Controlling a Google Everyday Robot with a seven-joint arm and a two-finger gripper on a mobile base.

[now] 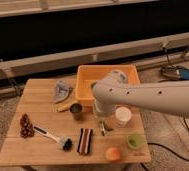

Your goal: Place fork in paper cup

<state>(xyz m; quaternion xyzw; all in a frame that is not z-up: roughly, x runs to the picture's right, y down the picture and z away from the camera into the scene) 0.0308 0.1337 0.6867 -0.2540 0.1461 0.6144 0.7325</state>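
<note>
The gripper [102, 121] hangs well above the tabletop [43, 107] just left of the paper cup [123, 115]; the fork [102, 128] shows slim beneath it, seemingly being picked up; whether the jaws pinch it I cannot tell.

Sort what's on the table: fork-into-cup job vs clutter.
Job: fork, paper cup, gripper over the fork, left of the cup.

Clutter: yellow bin, dark cup, brush, grey cloth, green cup, orange fruit, striped block, pine cone.
</note>
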